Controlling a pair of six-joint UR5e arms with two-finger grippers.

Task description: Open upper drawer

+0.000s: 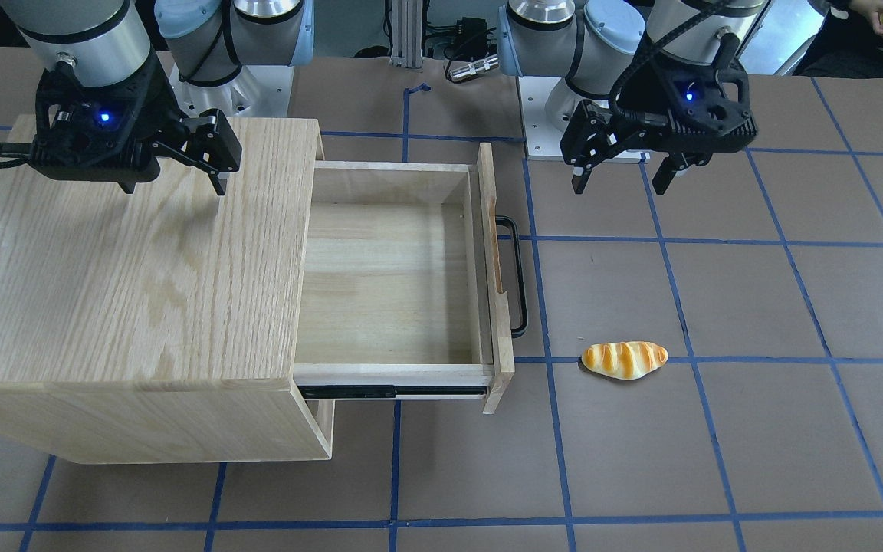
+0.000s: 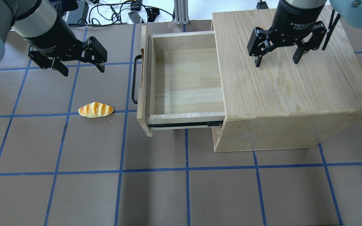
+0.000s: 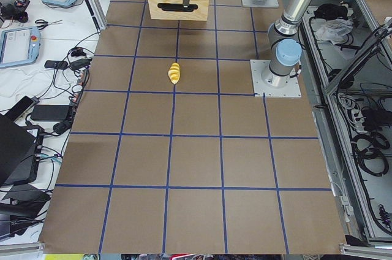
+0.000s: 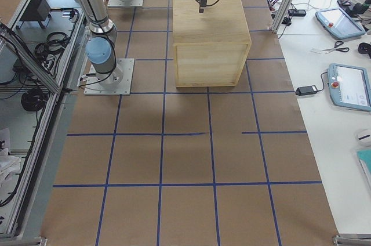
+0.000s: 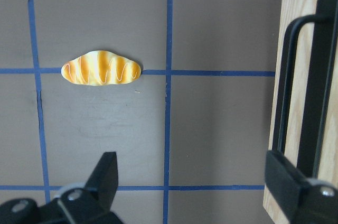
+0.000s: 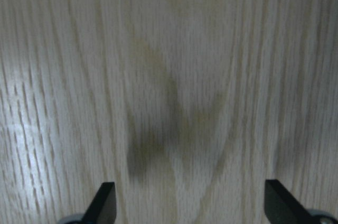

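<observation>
- Standing well out of the cabinet [image 2: 287, 91], the upper drawer [image 2: 187, 81] shows its whole pale plank floor and one black side rail [image 2: 184, 125]. I judge the opening done, or all but done.
- The left gripper [image 2: 83, 71] hangs over the table [image 2: 74, 188] near the black bar handle [image 2: 134, 78], jaws spread wide and holding nothing. In its wrist view one finger [image 5: 288, 182] overlaps the handle, but the overhead view shows a gap between them.
- The right gripper [image 2: 276, 62] hovers above the cabinet's oak top, jaws spread too, gripping nothing.
- If any travel remains, the next move calls for the left gripper to close on the bar and pull straight along the rails, away from the cabinet. Otherwise only a retreat is needed.
- A bread roll [image 2: 95, 110] lies on the table, apart from the drawer front.
- Hidden are whether the rail has reached its stop, the far rail, and whatever sits under the drawer. Both side views show the grippers too small to read.
</observation>
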